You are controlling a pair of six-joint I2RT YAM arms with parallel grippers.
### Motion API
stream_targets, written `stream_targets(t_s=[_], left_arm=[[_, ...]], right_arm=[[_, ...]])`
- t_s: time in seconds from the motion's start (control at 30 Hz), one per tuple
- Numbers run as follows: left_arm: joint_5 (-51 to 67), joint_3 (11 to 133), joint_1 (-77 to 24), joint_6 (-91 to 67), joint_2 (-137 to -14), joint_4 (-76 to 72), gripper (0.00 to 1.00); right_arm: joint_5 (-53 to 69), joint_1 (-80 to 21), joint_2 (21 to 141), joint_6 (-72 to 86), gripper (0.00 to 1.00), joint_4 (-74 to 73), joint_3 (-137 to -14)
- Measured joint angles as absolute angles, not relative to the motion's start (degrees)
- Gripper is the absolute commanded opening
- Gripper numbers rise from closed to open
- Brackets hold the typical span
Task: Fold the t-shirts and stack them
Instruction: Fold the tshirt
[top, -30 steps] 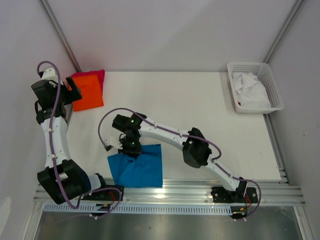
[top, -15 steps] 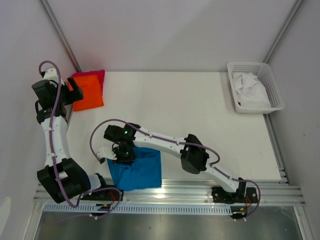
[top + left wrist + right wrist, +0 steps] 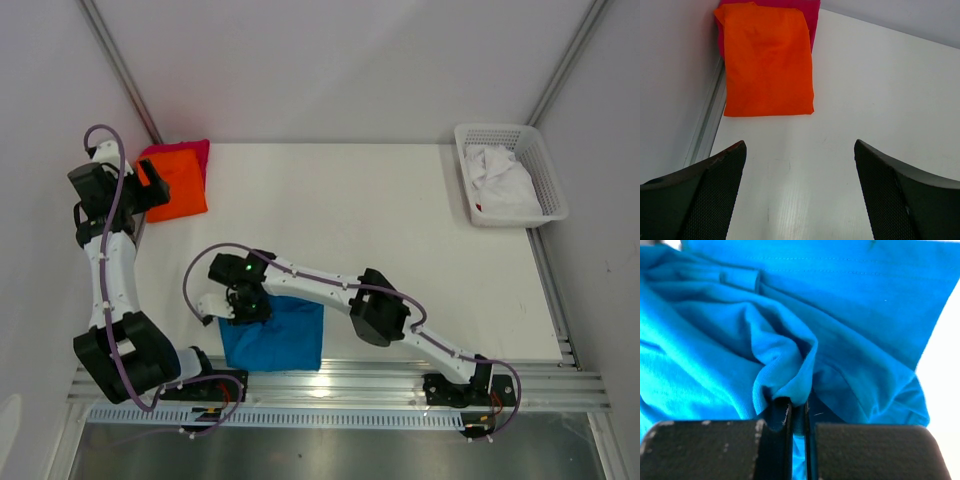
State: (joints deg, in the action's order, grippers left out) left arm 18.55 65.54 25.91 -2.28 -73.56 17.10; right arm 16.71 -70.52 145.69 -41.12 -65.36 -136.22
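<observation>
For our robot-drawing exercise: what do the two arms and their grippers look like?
The left arm and right arm have white links, black joint housings and looping purple cables. A green light glows near the right wrist. Fingers are black, mesh-textured.

orange t-shirt (image 3: 767, 60) atop pinkish-red t-shirt (image 3: 810, 12) | left pincer (image 3: 800, 192) spread wide
</observation>
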Motion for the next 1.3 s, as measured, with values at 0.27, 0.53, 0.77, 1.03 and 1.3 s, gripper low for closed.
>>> stream_targets(t_s=[0.27, 0.53, 0.77, 1.03, 1.3], left_arm=[[18.96, 65.41, 25.89, -1.91, -74.02, 17.08, 0.89], [19.75, 65.36, 25.78, -1.43, -74.22, 17.08, 0.89], [19.84, 65.36, 25.58, -1.43, -74.32, 17.08, 0.89], [19.84, 65.36, 24.05, -1.04, -75.0, 17.08, 0.89], [19.79, 65.36, 23.24, -1.02, -75.02, 17.26, 0.89]], right_arm=[[13.21, -66.72, 145.77, -42.0, 0.0, -66.41, -137.27], [10.17, -66.19, 145.64, -42.28, 0.0, -67.59, -137.29], [9.23, -63.72, 143.48, -42.11, 0.0, -70.28, -137.4], [9.91, -57.78, 138.28, -40.03, 0.0, -72.79, -142.47], [8.36, -56.84, 133.36, -39.51, 0.0, -72.73, -142.61]])
